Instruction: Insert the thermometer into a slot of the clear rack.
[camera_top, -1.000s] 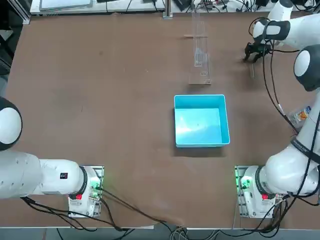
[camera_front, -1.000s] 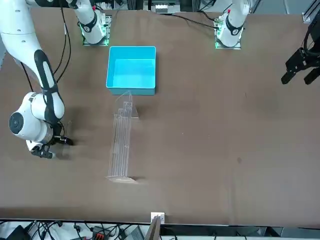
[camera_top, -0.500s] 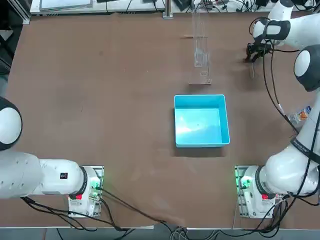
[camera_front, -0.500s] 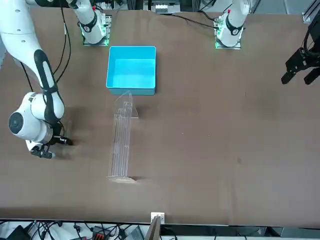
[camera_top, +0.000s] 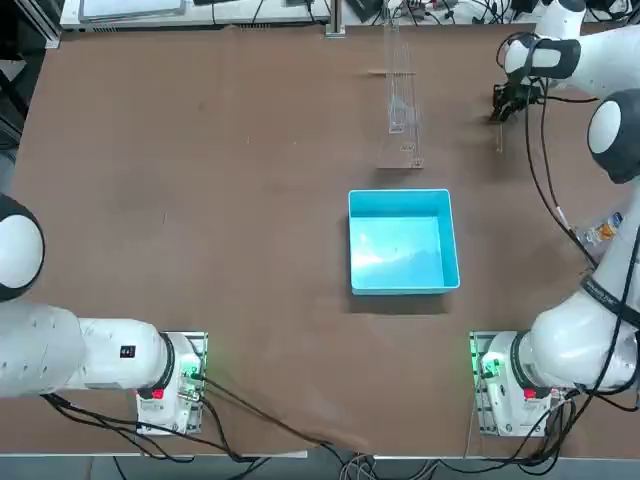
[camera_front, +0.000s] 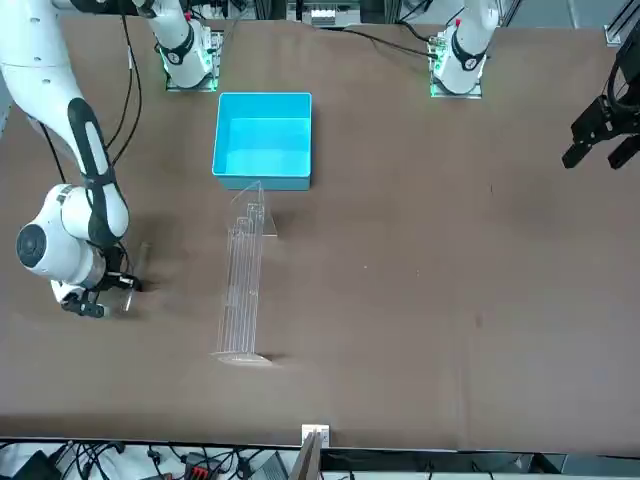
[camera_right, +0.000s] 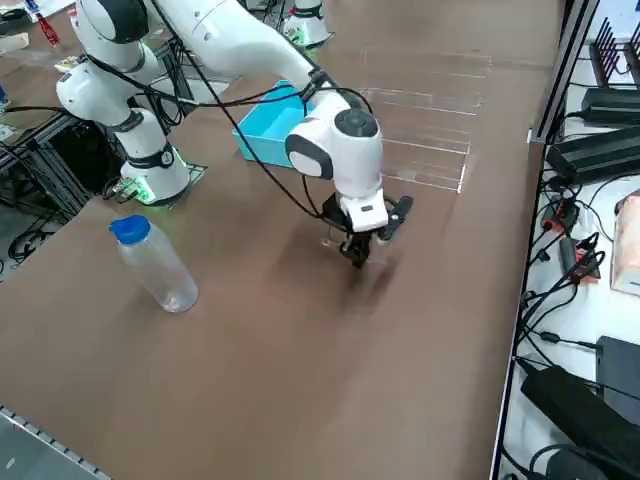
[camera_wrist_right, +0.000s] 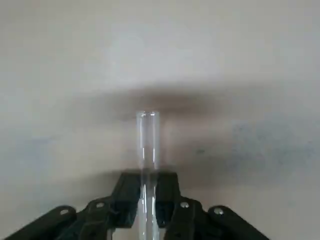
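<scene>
Brown bench fills the top view. At its upper right my gripper is low to the surface and clamped tight on the thermometer, which sticks out past my fingertips. The rack stands well apart at upper centre, nothing lying between it and me. A blue box sits just below the rack, toward the middle. In the side view a plastic bottle with a blue cap stands at the left, far from my gripper.
</scene>
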